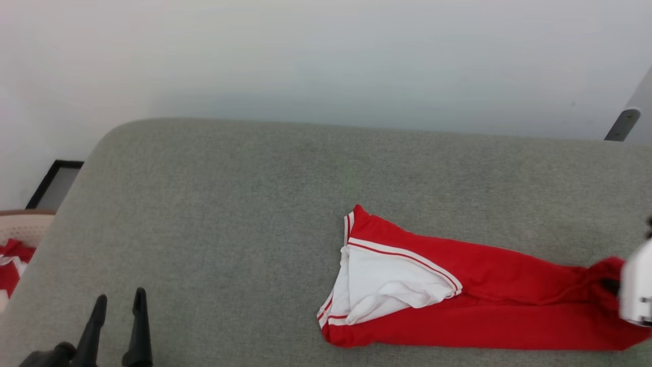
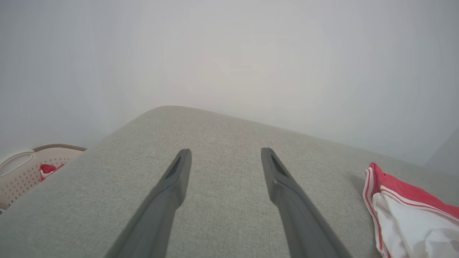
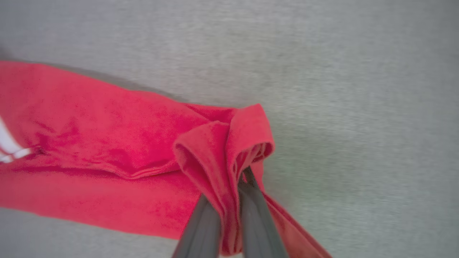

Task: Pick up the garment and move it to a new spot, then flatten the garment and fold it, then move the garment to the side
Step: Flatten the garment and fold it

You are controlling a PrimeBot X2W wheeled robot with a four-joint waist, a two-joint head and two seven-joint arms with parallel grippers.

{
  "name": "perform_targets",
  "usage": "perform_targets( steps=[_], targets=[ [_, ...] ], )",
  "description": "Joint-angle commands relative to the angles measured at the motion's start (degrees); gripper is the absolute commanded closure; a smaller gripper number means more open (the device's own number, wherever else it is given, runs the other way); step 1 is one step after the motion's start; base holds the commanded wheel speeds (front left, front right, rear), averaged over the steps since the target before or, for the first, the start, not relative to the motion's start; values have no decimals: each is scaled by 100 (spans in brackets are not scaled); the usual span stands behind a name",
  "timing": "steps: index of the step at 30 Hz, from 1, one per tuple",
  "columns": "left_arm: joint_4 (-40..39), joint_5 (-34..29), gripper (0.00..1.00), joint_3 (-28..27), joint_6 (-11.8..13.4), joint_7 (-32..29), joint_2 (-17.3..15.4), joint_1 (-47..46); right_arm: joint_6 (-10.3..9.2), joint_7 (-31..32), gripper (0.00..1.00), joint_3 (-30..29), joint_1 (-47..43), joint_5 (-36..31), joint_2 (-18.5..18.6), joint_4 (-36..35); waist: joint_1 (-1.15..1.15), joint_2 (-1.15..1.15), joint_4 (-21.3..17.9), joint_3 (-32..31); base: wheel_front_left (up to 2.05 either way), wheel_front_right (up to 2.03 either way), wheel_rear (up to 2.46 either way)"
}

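The garment (image 1: 484,300), red with a white sleeve and striped trim, lies folded into a long band on the grey cushioned surface (image 1: 229,204), stretching from the middle to the right edge. Its chest lettering is hidden. My right gripper (image 3: 229,193) is shut on a bunched red end of the garment (image 3: 215,150); in the head view the pale wrist (image 1: 636,290) and a dark fingertip show at that end. My left gripper (image 1: 118,300) stands open at the lower left, well apart from the cloth. The left wrist view shows its fingers (image 2: 175,179) spread over bare fabric, the garment's sleeve end (image 2: 401,211) off to the right.
A cream perforated basket (image 1: 20,227) with another red-and-white cloth (image 1: 10,265) sits beyond the surface's left edge. A pale wall runs behind. A dark frame (image 1: 51,183) lies on the floor at the left, and a grey post (image 1: 624,125) stands at the far right.
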State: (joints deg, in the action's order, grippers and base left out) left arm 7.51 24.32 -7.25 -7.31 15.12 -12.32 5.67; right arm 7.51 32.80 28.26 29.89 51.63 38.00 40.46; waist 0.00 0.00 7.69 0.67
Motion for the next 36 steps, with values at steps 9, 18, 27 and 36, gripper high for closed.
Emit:
perform_targets(
  steps=[9,18,27,36],
  targets=[
    [35,47,0,46,-19,-2,-2,127,-4,286,100,170,55,286,-540,-1130,0,0,-106,-207,0,0,0],
    [157,26,0,325,-21,-2,100,-97,-4,149,100,169,341,-230,-1709,-1088,0,0,228,-252,0,0,0],
    [350,115,0,721,-22,-2,132,-430,-4,-29,100,292,603,-606,-2475,-491,0,0,758,-207,0,0,0],
    [492,212,0,867,-22,-2,159,-671,-4,-237,65,454,894,-745,-2785,124,0,0,1042,-76,0,0,0]
  ],
)
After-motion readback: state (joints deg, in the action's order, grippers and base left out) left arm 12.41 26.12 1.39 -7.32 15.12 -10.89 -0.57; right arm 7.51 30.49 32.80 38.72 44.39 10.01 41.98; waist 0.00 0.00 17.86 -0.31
